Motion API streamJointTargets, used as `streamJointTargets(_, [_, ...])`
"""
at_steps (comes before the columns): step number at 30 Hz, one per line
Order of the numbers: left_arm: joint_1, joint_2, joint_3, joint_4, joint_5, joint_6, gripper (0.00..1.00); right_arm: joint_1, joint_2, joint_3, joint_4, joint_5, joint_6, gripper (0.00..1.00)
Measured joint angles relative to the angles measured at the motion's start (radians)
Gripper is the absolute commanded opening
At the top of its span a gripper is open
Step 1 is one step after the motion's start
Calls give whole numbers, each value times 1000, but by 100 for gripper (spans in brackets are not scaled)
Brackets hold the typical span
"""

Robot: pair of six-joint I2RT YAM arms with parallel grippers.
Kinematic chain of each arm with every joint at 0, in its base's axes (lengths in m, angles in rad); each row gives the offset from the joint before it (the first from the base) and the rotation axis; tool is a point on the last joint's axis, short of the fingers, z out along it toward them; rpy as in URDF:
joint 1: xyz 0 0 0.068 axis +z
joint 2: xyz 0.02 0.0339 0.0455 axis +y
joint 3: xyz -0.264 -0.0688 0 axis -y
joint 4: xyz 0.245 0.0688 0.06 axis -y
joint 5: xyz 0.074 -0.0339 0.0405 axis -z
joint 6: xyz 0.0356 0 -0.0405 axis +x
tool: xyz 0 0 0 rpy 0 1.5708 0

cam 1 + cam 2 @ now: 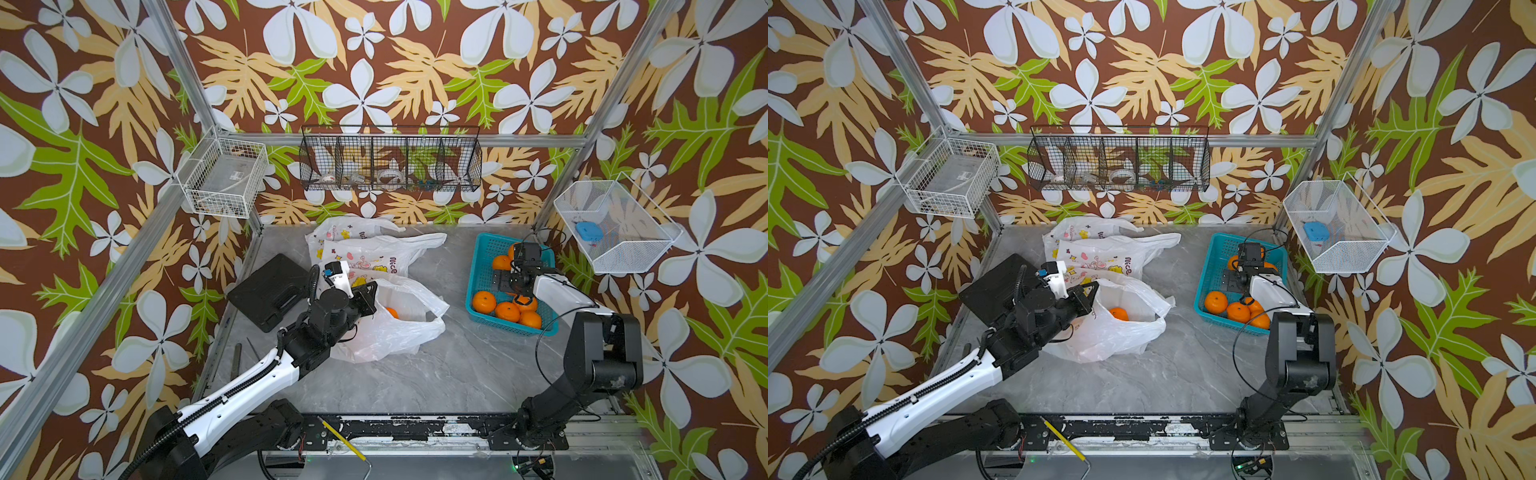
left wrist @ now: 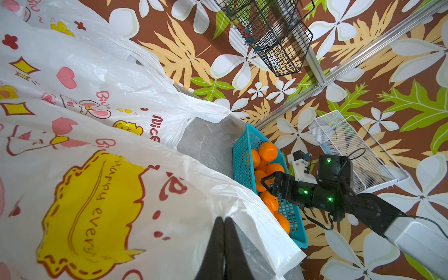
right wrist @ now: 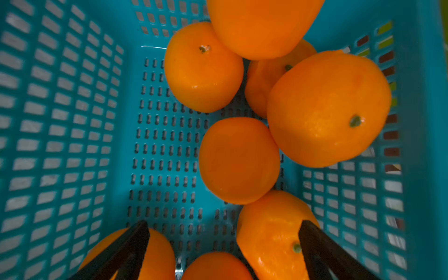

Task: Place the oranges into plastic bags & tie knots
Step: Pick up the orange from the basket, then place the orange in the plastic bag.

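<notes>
Between left fingers (image 2: 220,232), rim of open bag (image 1: 395,336) pinched tight, one orange (image 1: 392,312) seen inside. Right fingers (image 3: 137,242) spread wide, nothing gripped, oranges (image 3: 238,160) just below in basket (image 3: 60,121).

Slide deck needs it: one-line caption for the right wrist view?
Open right hand over small glossy orange mandarins in the teal plastic lattice basket.
</notes>
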Motion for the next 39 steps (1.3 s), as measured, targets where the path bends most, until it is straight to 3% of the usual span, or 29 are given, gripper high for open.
streamJointTargets(11, [0, 6, 4, -5, 0, 9, 0, -29, 207, 76, 74, -7, -3, 91])
streamJointTargets(20, [0, 9, 10, -8, 4, 19, 0, -32, 238, 89, 114, -26, -14, 67])
streamJointTargets(26, [0, 11, 11, -8, 4, 19, 0, -31, 48, -1, 113, -113, -10, 63])
streamJointTargets(32, [0, 11, 11, -9, 4, 19, 0, 14, -280, -122, 50, -316, 36, 62])
streamJointTargets(39, [0, 10, 11, -15, 4, 26, 0, 305, -563, -129, 12, -536, 135, 61])
